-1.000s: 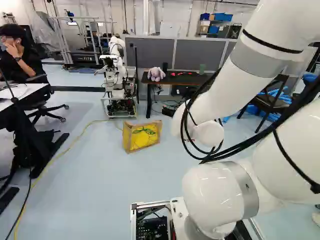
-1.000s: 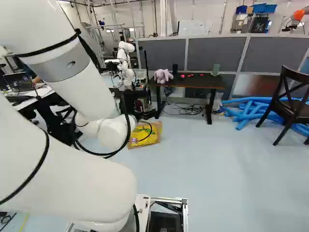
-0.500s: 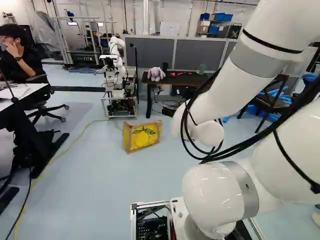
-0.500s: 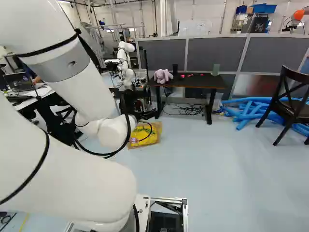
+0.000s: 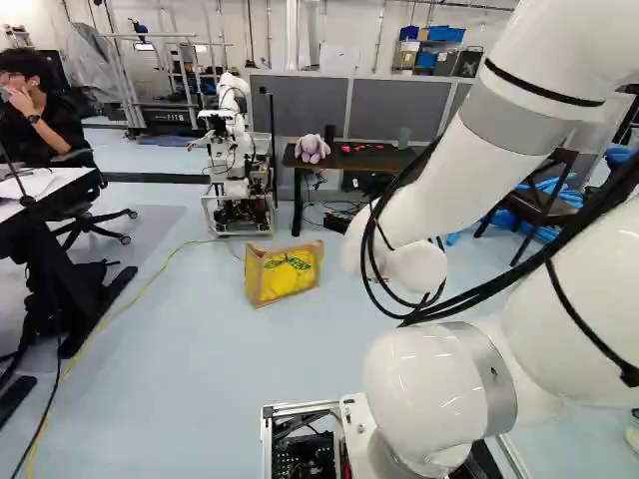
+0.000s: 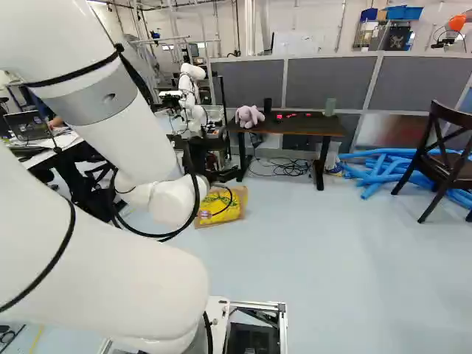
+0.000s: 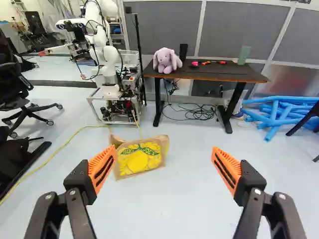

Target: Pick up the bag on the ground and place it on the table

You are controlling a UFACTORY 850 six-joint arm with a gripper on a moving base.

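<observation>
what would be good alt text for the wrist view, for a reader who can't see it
A brown paper bag with yellow fruit printed on it rests on the floor ahead of the open black gripper. Beyond the bag stands a table bearing a plush rabbit, beside another robot.

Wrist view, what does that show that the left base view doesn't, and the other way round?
Only the wrist view shows the gripper, its jaws open, with orange pads. Only the left base view shows the white arm and the white-topped desk with papers on it. Both show the bag on the floor, the dark table bearing a plush toy, another robot, and the blue tubes.
</observation>
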